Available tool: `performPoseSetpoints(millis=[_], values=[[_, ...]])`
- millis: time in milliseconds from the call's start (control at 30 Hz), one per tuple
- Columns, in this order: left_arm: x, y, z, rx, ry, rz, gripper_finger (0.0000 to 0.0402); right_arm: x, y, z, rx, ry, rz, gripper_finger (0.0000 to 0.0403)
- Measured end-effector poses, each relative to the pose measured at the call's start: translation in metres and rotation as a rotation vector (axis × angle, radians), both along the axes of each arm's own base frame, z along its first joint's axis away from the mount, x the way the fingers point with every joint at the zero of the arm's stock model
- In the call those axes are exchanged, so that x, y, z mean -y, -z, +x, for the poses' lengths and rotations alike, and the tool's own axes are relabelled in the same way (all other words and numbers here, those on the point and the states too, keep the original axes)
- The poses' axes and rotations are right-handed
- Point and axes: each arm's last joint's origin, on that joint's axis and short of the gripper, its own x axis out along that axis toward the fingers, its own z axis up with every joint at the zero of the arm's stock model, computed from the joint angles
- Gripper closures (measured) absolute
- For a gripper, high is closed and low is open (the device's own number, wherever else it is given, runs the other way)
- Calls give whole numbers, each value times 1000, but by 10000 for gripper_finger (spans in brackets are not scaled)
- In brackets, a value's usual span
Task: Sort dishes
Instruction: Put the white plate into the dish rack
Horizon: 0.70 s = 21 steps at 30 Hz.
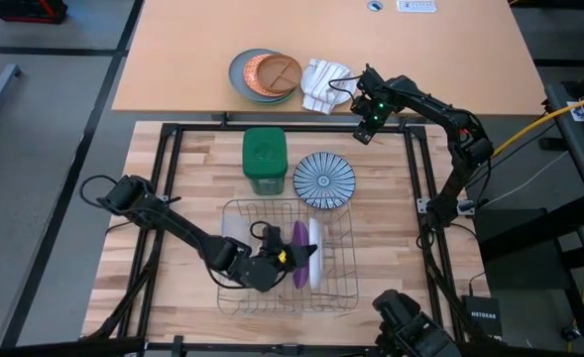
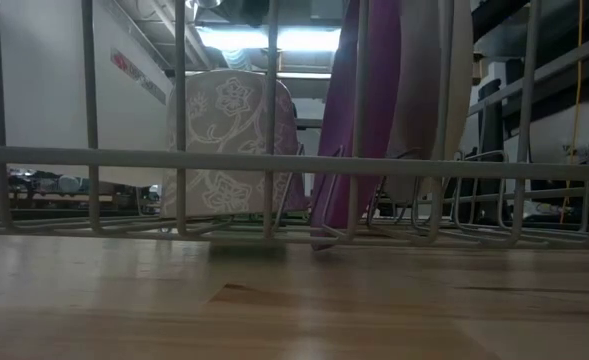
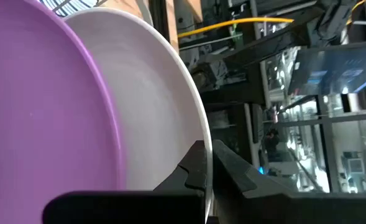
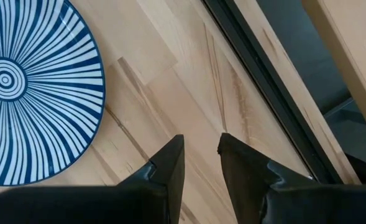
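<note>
Nearest, the rack already holds the purple plate and the white plate upright side by side, and the left gripper is clenched on the white plate's rim. Farther off, the striped plate lies flat on the table, unsorted. Beyond it, to its right, hangs the right gripper, its jaws slightly parted and empty.

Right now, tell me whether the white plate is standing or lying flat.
Standing on edge: the white plate sits upright in the rack beside the purple plate, left gripper pinching its rim.
</note>
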Motion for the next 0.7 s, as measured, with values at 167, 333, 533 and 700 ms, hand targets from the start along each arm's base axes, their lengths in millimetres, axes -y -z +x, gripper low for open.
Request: performPoseSetpoints(millis=[167,333,533,700], values=[[-13,1,7,-28,38,7,402,0,0,0,0,0,0,297],[-22,3,11,-64,74,26,402,0,0,0,0,0,0,297],[-23,5,13,-83,93,27,402,0,0,0,1,0,0,297],[-23,11,11,-143,147,7,384,0,0,0,3,-1,2,297]])
